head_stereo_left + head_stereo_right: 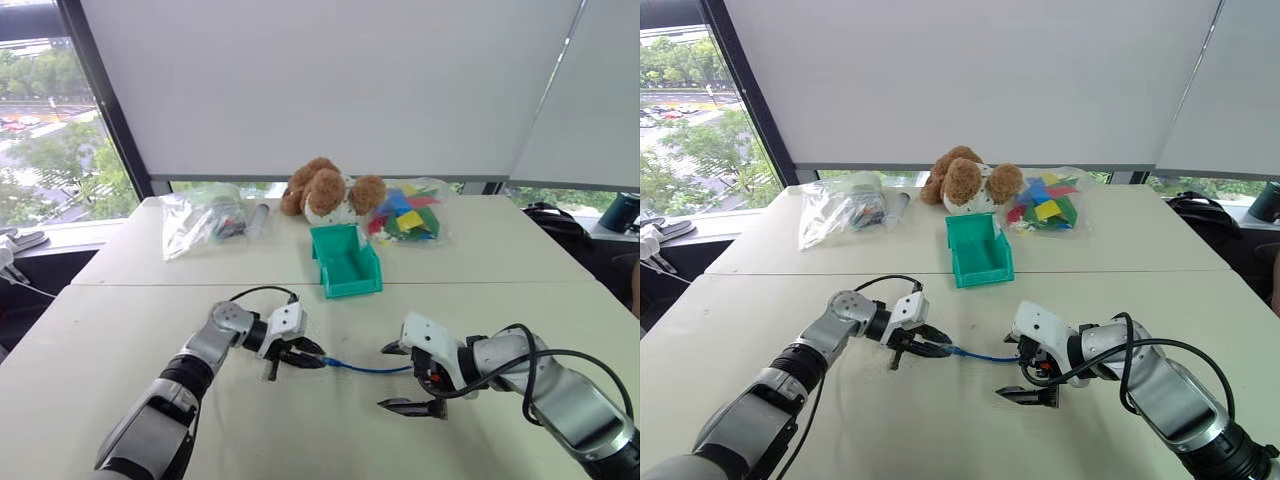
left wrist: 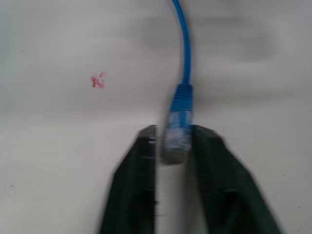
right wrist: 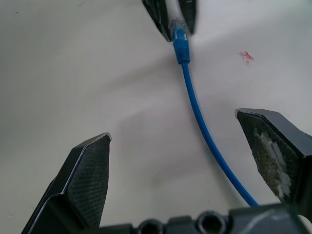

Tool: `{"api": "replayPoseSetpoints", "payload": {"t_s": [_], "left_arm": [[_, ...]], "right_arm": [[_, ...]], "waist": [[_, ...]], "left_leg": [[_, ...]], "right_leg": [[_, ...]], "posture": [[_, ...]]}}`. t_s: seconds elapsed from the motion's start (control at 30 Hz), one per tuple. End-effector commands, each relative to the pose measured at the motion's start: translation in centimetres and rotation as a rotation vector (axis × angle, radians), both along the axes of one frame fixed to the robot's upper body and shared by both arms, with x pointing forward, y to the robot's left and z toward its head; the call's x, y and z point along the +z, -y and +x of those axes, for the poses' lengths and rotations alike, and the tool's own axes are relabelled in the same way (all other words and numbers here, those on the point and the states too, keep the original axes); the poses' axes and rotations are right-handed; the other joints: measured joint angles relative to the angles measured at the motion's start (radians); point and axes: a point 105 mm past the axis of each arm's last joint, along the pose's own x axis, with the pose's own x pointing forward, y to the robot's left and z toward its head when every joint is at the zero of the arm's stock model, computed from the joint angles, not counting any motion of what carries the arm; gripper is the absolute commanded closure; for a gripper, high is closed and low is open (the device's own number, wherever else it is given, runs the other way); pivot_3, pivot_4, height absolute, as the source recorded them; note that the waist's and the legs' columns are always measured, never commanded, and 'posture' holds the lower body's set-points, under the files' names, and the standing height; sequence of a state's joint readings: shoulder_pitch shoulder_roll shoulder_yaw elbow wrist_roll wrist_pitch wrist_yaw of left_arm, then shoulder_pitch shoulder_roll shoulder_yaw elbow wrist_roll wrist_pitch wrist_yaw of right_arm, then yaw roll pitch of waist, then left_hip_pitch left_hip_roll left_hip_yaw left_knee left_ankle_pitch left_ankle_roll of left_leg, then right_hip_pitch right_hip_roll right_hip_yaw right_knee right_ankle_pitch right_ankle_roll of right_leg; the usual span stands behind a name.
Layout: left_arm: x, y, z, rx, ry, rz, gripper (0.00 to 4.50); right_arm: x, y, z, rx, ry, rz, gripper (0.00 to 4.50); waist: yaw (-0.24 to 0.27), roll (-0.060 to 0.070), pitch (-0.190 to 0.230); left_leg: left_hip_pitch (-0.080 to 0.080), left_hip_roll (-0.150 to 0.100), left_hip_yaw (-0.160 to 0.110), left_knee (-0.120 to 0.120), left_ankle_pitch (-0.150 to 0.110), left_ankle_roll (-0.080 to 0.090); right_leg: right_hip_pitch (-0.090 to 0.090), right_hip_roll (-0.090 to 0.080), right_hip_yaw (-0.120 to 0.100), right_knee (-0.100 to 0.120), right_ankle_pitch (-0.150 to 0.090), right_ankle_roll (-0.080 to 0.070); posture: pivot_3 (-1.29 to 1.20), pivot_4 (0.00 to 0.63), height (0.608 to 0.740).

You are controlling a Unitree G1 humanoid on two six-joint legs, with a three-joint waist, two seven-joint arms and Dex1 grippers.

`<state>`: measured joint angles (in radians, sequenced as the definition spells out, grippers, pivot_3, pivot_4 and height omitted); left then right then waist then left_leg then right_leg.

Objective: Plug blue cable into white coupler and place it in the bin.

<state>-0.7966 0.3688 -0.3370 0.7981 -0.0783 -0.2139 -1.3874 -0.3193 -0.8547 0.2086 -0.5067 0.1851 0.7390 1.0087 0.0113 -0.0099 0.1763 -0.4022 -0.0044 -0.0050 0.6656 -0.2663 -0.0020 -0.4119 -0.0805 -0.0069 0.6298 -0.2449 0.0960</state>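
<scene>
Left gripper (image 1: 300,357) pinches one blue cable (image 1: 365,368) by its plug on the table (image 1: 120,330) in the head views, one bin (image 1: 345,262) behind; right gripper (image 3: 195,161) gapes wide astride that cord in its wrist view.

The table (image 1: 120,330) has a matt, smooth, off-white top. Low in the frame, the blue cable (image 1: 365,367) wears a smooth, faintly shiny plastic sheath, with a clear glossy plug (image 2: 176,139) at its end. The right claw's fingers (image 3: 83,180) are matt black with a fine woven-looking texture, one pad scuffed whitish. At the centre, the bin (image 1: 345,262) is smooth teal plastic. Behind it sit a fuzzy plush toy (image 1: 325,188) and crinkled, glossy clear plastic bags (image 1: 200,215).
</scene>
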Motion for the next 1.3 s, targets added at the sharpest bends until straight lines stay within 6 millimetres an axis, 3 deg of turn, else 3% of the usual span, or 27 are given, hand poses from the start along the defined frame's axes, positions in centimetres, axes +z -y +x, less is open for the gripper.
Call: {"api": "replayPoseSetpoints", "payload": {"t_s": [0.03, 0.17, 0.27, 0.37, 0.67, 1.17, 1.27, 1.3], "left_arm": [[-0.7, 0.0, -0.9, -0.020, -0.013, 0.002, 4.47], [1.5, 0.1, -0.4, 0.040, 0.052, -0.102, 4.47], [4.8, -0.2, -0.2, 0.114, 0.130, -0.232, 4.47], [6.4, -0.4, -0.4, 0.163, 0.191, -0.296, 4.47], [7.2, -0.3, -1.4, 0.215, 0.231, -0.334, 4.47], [6.9, 0.0, -1.6, 0.238, 0.229, -0.332, 4.47], [6.7, 0.1, -1.7, 0.237, 0.226, -0.328, 4.50], [6.6, 0.1, -1.7, 0.237, 0.226, -0.327, 4.50]], "right_arm": [[1.8, -0.1, -0.1, -0.043, 0.033, 0.091, 0.01], [2.9, -0.3, -1.3, -0.124, -0.072, 0.281, 0.01], [2.8, -0.7, -2.4, -0.200, -0.213, 0.446, 0.01], [2.3, -1.2, -2.3, -0.295, -0.312, 0.566, 0.01], [1.9, -3.6, 2.5, -0.555, -0.566, 0.920, 0.01], [3.0, -6.4, 3.9, -0.547, -0.654, 1.034, 0.01], [3.2, -6.7, 4.1, -0.541, -0.657, 1.043, 0.81], [3.2, -6.8, 4.1, -0.538, -0.657, 1.044, 1.33]], "waist": [[0.001, 0.000, 0.000], [0.001, 0.000, 0.000], [0.001, 0.000, 0.000], [0.001, 0.001, 0.000], [-0.002, 0.002, -0.001], [-0.023, 0.002, -0.001], [-0.026, 0.002, -0.001], [-0.026, 0.002, -0.001]], "left_leg": [[0.000, 0.000, 0.000, 0.000, 0.000, 0.000], [-0.001, 0.000, -0.001, 0.000, 0.000, 0.000], [-0.002, 0.000, -0.002, 0.000, 0.000, 0.000], [-0.002, 0.001, -0.002, 0.000, 0.000, 0.000], [-0.003, 0.000, -0.001, -0.001, 0.000, 0.000], [-0.005, 0.000, -0.001, -0.001, 0.000, 0.000], [-0.005, 0.000, 0.000, -0.002, 0.000, 0.000], [-0.005, 0.000, 0.000, -0.002, 0.000, 0.000]], "right_leg": [[0.000, 0.000, 0.000, 0.000, 0.000, 0.000], [0.000, 0.000, 0.000, 0.000, 0.000, 0.000], [-0.001, -0.001, 0.000, 0.000, 0.000, 0.000], [-0.002, -0.001, 0.000, 0.001, 0.001, 0.000], [-0.004, -0.001, 0.000, 0.002, 0.001, 0.000], [-0.008, 0.000, 0.000, 0.004, 0.003, 0.004], [-0.009, 0.000, 0.001, 0.004, 0.003, 0.004], [-0.009, 0.000, 0.001, 0.004, 0.003, 0.004]], "posture": [[0.00, 0.150, 0.740], [0.00, 0.150, 0.740], [0.00, 0.150, 0.740], [0.00, 0.150, 0.740], [0.00, 0.150, 0.740], [0.00, 0.150, 0.740], [0.00, 0.150, 0.740], [0.00, 0.150, 0.740]]}}
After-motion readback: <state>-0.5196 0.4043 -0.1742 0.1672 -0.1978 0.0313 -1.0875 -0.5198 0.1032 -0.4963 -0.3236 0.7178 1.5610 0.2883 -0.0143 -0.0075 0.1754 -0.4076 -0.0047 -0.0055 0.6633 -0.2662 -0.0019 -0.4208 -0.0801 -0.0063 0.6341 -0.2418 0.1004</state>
